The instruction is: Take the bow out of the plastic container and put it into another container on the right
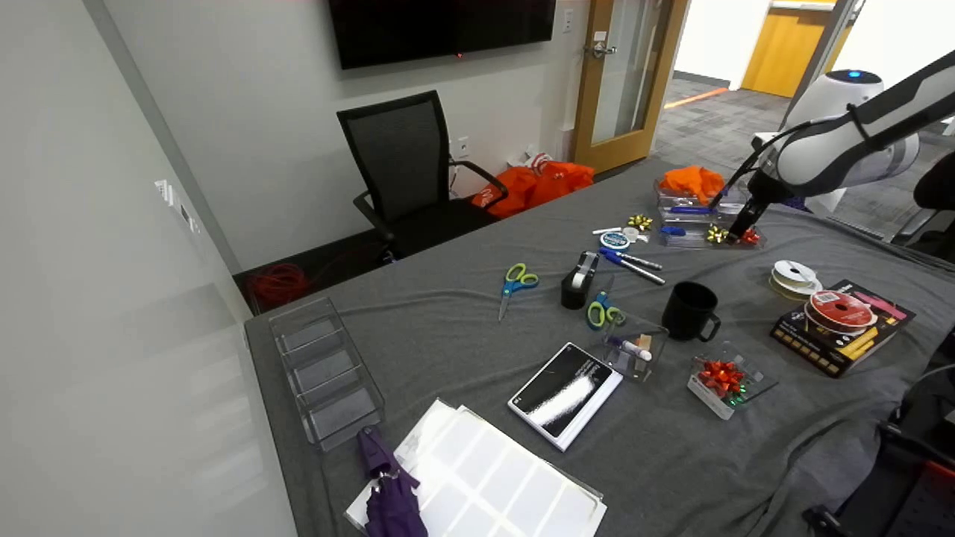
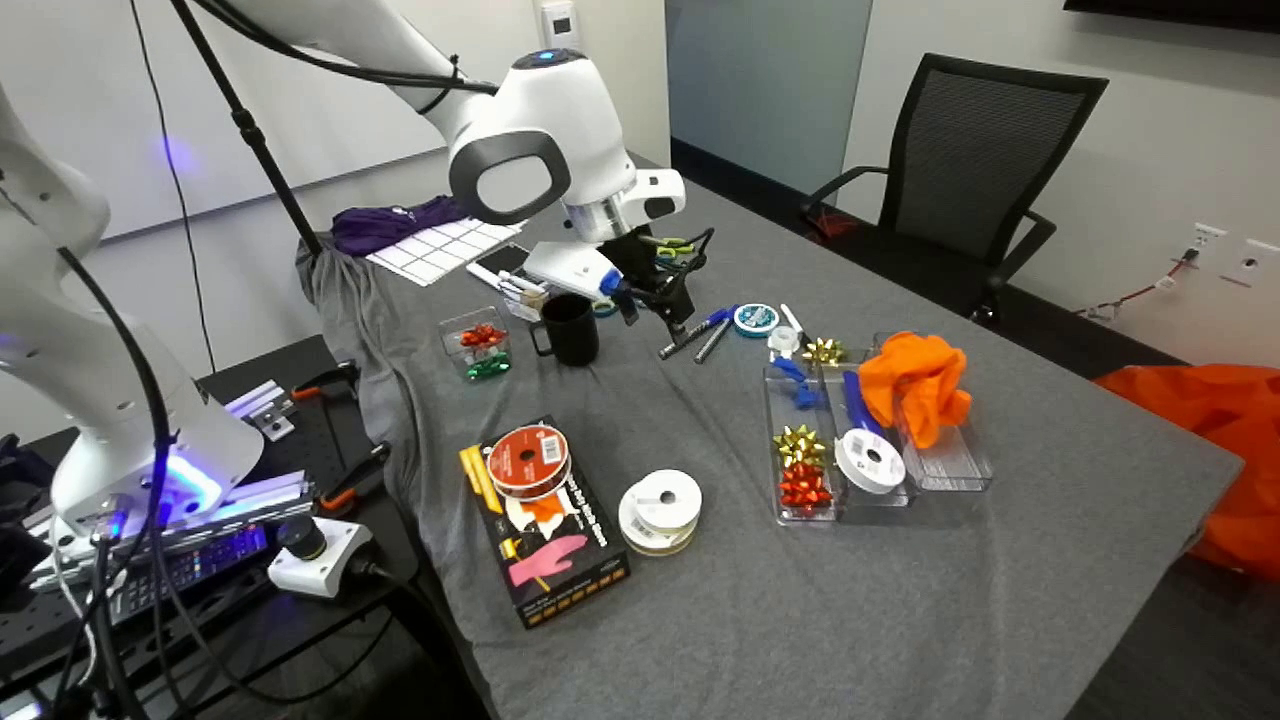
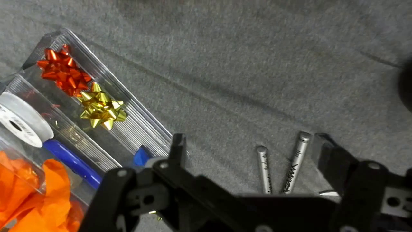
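My gripper point(image 3: 250, 138) is open and empty above the grey table, fingers spread either side of two silver pens. It also shows in both exterior views point(image 1: 735, 233) point(image 2: 655, 322). A shiny gold bow point(image 3: 102, 106) lies beside a red bow point(image 3: 64, 71) in a long clear tray point(image 3: 141, 129), left of my gripper in the wrist view. That tray point(image 2: 800, 515) also shows in both exterior views. A second gold bow point(image 2: 825, 350) is near the tray's far end. A small square clear tub point(image 2: 455, 325) by the black mug holds a red bow point(image 2: 482, 335) and a green bow point(image 2: 488, 366).
Clear trays with orange cloth point(image 2: 915, 385) and a white ribbon roll point(image 2: 870, 460) adjoin the bow tray. The black mug point(image 2: 570, 330), silver pens point(image 3: 296, 162), round tape tin point(image 2: 756, 320), glove box point(image 2: 545, 560) and white ribbon spools point(image 2: 660, 512) stand around.
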